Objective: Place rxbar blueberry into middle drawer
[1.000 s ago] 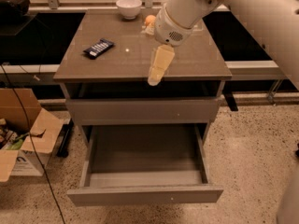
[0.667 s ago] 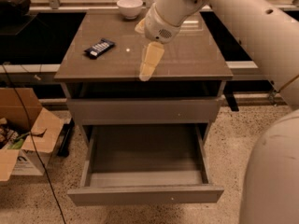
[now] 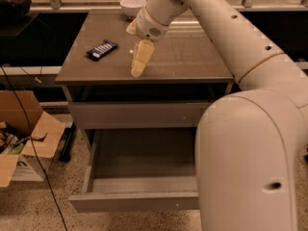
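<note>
The rxbar blueberry [image 3: 102, 49], a dark flat bar with white lettering, lies on the left part of the cabinet top [image 3: 192, 57]. My gripper [image 3: 139, 64] hangs from the white arm just above the top, a little right of the bar and apart from it, holding nothing that I can see. The middle drawer [image 3: 134, 201] is pulled out below, and its inside shows nothing in it. The arm's large white body fills the right of the view and hides the drawer's right side.
A white bowl [image 3: 133, 6] stands at the back of the top, just behind the arm. The drawer front above [image 3: 139, 114] is closed. An open cardboard box [image 3: 26, 138] and a black cable [image 3: 29, 129] are on the floor at left.
The gripper has moved left across the cabinet top, from its middle towards the bar. The bar and the drawer have not moved.
</note>
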